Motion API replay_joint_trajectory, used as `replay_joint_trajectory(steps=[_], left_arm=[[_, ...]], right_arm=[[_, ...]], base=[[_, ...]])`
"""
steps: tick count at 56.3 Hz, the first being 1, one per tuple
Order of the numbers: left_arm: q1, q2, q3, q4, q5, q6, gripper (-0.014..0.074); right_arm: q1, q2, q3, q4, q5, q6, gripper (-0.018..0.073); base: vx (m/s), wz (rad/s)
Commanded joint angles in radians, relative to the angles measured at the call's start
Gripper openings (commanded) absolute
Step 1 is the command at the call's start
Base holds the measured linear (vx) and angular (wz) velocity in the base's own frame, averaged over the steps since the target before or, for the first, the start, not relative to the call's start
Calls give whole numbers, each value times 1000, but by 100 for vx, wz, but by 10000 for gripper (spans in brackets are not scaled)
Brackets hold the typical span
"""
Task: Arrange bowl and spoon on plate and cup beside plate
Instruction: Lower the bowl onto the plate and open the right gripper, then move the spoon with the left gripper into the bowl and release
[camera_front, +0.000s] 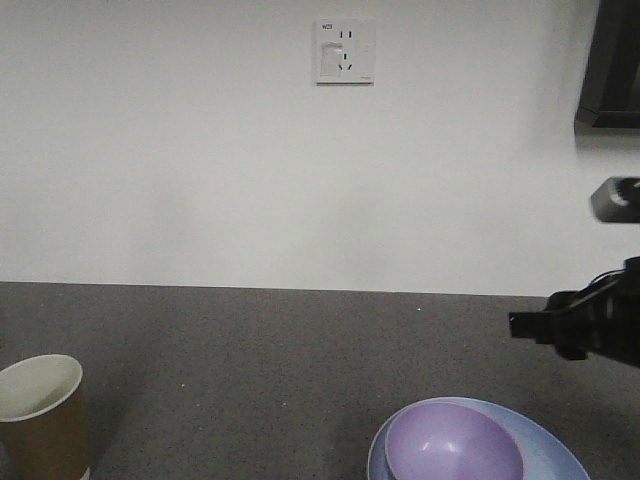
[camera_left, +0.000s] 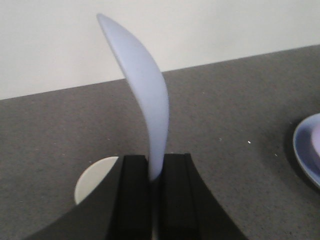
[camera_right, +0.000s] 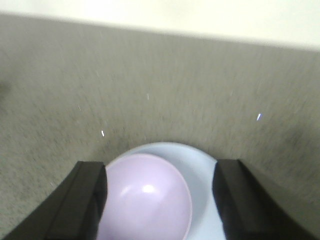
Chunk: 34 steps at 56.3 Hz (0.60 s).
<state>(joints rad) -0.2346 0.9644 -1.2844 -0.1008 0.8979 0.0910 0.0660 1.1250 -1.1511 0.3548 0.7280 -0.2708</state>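
Note:
My left gripper is shut on the handle end of the pale blue spoon, which sticks up and curves away from the jaws. Below it to the left shows the white inside of the brown paper cup, which stands at the near left of the table. The lavender bowl sits in the pale blue plate at the near right; the plate's edge also shows. My right gripper hangs open above the bowl and plate, holding nothing.
The dark grey speckled tabletop runs back to a white wall with a socket. The right arm's black body reaches in from the right edge. A dark object hangs at the top right.

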Motion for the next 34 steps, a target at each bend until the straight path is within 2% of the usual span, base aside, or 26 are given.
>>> replay_joint_trajectory(steps=[1, 5, 10, 18, 24, 34], left_arm=[[-2, 63, -35, -151, -63, 111, 0], [-6, 130, -61, -250, -41, 177, 0], [-35, 225, -130, -311, 6, 214, 0], [-122, 368, -266, -305, 56, 217, 0], [-206, 480, -348, -298, 88, 223, 0], [-349, 663, -484, -273, 152, 218, 0]], right_arm=[[-4, -117, -32, -14, -56, -11, 407], [-4, -171, -29, -25, -53, -5, 338], [-4, -232, -23, -50, -46, -5, 239], [-4, -279, -23, -86, -21, -4, 89], [-4, -289, -23, -103, -8, -1, 8], [-4, -288, -23, -122, 5, 0, -13]], base=[[0, 0], [0, 0], [0, 0], [0, 0], [0, 0], [0, 0]])
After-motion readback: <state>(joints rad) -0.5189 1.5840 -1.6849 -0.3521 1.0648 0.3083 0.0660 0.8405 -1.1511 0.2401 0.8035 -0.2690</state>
